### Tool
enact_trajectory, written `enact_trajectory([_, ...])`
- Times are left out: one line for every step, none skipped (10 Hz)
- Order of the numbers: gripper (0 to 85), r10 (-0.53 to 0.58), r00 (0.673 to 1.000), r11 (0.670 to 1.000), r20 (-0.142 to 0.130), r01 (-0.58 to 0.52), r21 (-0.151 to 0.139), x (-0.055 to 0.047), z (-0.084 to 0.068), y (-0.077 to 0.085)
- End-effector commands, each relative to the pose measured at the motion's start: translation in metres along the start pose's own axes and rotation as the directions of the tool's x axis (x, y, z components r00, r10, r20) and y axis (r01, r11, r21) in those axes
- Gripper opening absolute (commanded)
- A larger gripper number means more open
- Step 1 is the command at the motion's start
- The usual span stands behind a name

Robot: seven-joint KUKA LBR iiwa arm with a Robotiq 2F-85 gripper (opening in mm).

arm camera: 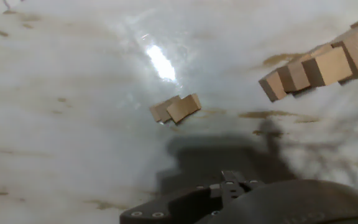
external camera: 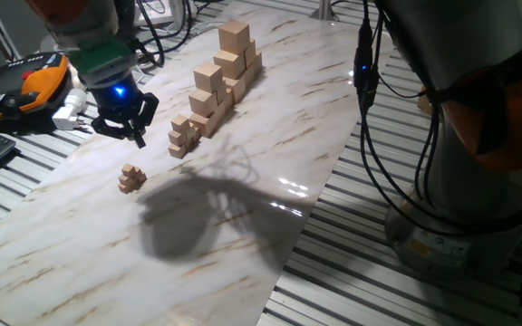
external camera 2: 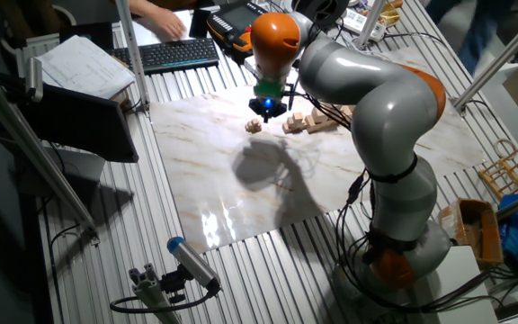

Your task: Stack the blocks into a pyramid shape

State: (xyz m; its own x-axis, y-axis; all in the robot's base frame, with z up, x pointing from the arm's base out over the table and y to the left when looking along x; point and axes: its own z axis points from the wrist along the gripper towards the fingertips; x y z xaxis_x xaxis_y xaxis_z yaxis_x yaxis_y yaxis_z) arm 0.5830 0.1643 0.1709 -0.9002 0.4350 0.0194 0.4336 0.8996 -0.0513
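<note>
A small cluster of tiny tan blocks (external camera: 131,177) sits on the marble board (external camera: 243,226), with at least one cube on top of the others. The other fixed view has the blocks (external camera 2: 254,126) just left of the hand. In the hand view the blocks (arm camera: 176,108) lie ahead, near the middle. My gripper (external camera: 138,136) hovers above and behind the cluster, not touching it. Its fingers look pressed together with nothing between them. The gripper (external camera 2: 269,114) points down, and the hand view catches only the gripper's (arm camera: 232,182) tip at the bottom edge.
A long stepped row of much bigger pale cubes (external camera: 216,81) runs along the board to the right of the hand, rising toward the far end; the big cubes (arm camera: 316,67) fill the hand view's right side. A keyboard (external camera 2: 178,54) and an orange device (external camera: 39,77) lie off the board.
</note>
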Motion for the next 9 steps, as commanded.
enact_trajectory([0.0,-0.587,0.809,0.810,0.032,0.586,0.025,-0.0001,0.0001,0.0009])
enact_trajectory([0.0,-0.585,0.810,0.811,0.032,0.585,0.025,-0.0006,0.0005,0.0016])
enact_trajectory([0.0,-0.585,0.810,0.811,0.027,0.585,0.024,-0.0003,0.0005,0.0016])
enact_trajectory([0.0,-0.585,0.810,0.811,0.025,0.585,0.019,0.0002,0.0004,0.0009])
enact_trajectory([0.0,-0.585,0.810,0.811,0.024,0.585,0.019,0.0007,0.0002,0.0002])
enact_trajectory([0.0,-0.587,0.810,0.810,0.019,0.586,0.018,0.0008,0.0002,0.0002])
enact_trajectory([0.0,-0.587,0.810,0.810,0.018,0.586,0.016,0.0008,0.0003,0.0004])
enact_trajectory([0.0,-0.587,0.810,0.810,0.018,0.586,0.015,0.0009,0.0003,0.0004])
enact_trajectory([0.0,-0.585,0.810,0.811,0.018,0.585,0.013,0.0008,0.0003,0.0004])
